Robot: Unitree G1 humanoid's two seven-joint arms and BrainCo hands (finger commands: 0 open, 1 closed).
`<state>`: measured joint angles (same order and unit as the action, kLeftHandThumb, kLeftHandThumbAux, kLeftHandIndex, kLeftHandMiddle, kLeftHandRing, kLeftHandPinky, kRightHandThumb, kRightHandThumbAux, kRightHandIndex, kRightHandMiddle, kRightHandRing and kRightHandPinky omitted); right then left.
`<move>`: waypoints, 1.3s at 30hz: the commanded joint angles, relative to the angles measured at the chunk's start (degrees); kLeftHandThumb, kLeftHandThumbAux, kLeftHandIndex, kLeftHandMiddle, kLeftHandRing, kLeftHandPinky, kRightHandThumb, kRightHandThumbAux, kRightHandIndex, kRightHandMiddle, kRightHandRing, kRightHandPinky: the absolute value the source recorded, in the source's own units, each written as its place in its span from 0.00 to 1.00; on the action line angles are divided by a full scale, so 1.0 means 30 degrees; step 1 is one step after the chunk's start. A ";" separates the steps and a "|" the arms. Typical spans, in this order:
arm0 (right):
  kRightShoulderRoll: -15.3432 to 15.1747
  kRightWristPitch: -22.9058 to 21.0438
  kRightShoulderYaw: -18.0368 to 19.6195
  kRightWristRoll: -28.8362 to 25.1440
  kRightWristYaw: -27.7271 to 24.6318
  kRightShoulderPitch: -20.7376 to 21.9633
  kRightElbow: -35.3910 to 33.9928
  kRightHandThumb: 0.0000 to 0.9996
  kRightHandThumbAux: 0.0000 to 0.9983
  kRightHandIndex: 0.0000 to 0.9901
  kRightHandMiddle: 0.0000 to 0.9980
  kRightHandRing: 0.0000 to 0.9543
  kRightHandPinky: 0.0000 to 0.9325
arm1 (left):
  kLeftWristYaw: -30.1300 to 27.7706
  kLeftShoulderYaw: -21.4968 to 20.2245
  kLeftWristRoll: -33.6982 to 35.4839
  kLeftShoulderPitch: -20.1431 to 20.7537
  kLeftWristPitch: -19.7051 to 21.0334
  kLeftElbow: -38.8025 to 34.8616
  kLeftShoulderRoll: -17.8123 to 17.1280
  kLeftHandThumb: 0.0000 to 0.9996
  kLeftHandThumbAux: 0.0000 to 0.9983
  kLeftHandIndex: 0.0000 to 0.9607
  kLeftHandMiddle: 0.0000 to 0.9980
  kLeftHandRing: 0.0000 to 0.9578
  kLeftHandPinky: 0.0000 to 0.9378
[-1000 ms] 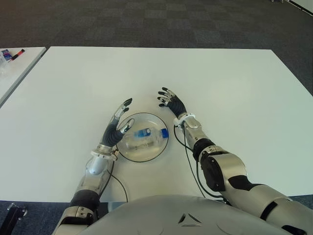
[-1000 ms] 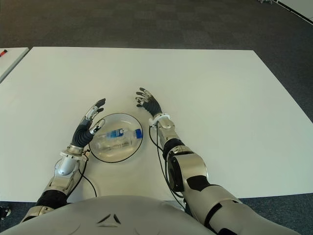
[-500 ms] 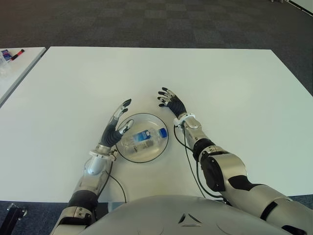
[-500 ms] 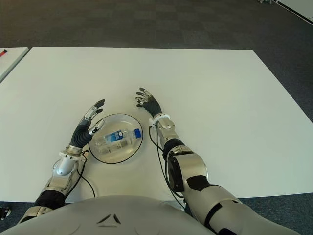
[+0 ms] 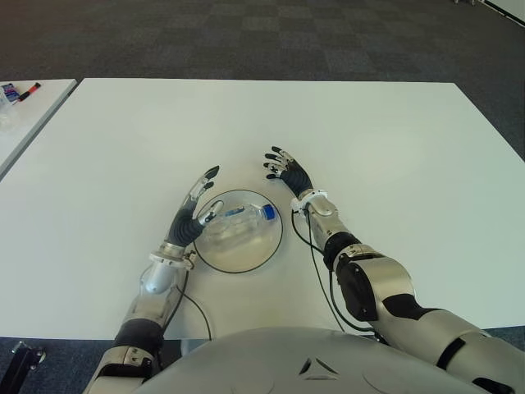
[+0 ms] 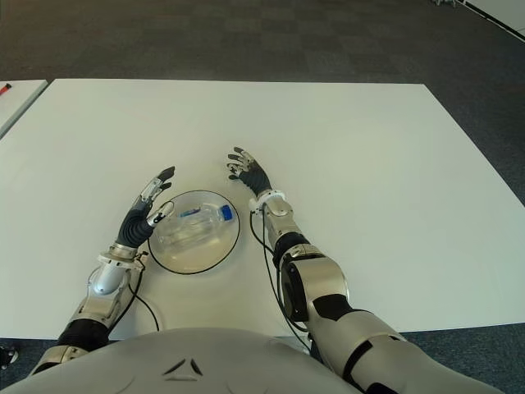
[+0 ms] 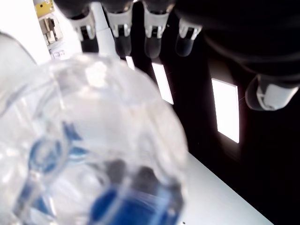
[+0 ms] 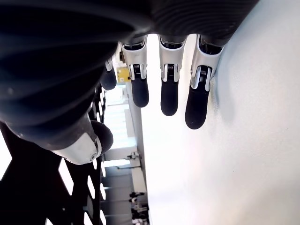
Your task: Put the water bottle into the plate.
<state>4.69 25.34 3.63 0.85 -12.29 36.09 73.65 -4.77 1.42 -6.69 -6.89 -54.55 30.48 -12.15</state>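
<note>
A clear water bottle (image 5: 236,225) with a blue cap and blue label lies on its side inside the round glass plate (image 5: 246,260) near the table's front middle. The bottle fills most of the left wrist view (image 7: 93,154). My left hand (image 5: 197,205) hovers at the plate's left rim, fingers spread and holding nothing. My right hand (image 5: 283,168) shows beyond the plate's right side, fingers spread, nothing in it.
The white table (image 5: 394,148) stretches wide around the plate. A second white table (image 5: 25,111) stands at the far left with small items on it. Dark carpet lies beyond the far edge.
The bottle has rolled within the plate, toward its far side, with its label turning. Both hands have hardly moved.
</note>
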 commanded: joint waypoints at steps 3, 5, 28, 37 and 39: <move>0.0994 -0.1522 0.0076 0.0177 0.0284 -0.0558 0.0956 0.17 0.67 0.03 0.18 0.23 0.29 | -0.0591 -0.0010 0.1180 -0.0400 0.1003 0.0979 0.0397 0.32 0.35 0.00 0.00 0.00 0.01; 0.0994 -0.1534 0.0087 0.0166 0.0272 -0.0562 0.0956 0.17 0.67 0.03 0.18 0.23 0.28 | -0.0564 -0.0170 0.1549 -0.0317 0.1432 0.0935 0.0531 0.27 0.37 0.00 0.00 0.00 0.01; 0.0965 -0.1520 0.0158 0.0127 0.0194 -0.0574 0.0960 0.18 0.67 0.04 0.17 0.21 0.27 | 0.4173 -0.2738 0.1111 0.1595 0.4119 0.0269 0.2591 0.01 0.56 0.00 0.00 0.00 0.00; 0.0956 -0.1545 0.0180 0.0153 0.0237 -0.0577 0.1000 0.17 0.66 0.04 0.17 0.21 0.26 | 0.5533 -0.3268 0.0435 0.4221 0.3826 0.3733 0.1956 0.00 0.58 0.02 0.03 0.01 0.02; 0.0953 -0.1557 0.0183 0.0151 0.0235 -0.0577 0.1006 0.17 0.66 0.04 0.17 0.20 0.26 | 0.5740 -0.3258 0.0332 0.4339 0.3687 0.3973 0.1931 0.00 0.58 0.03 0.04 0.02 0.02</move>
<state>4.69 25.15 3.96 0.75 -12.08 36.29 73.64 11.15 -8.30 -4.60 5.38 -43.11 40.32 -6.28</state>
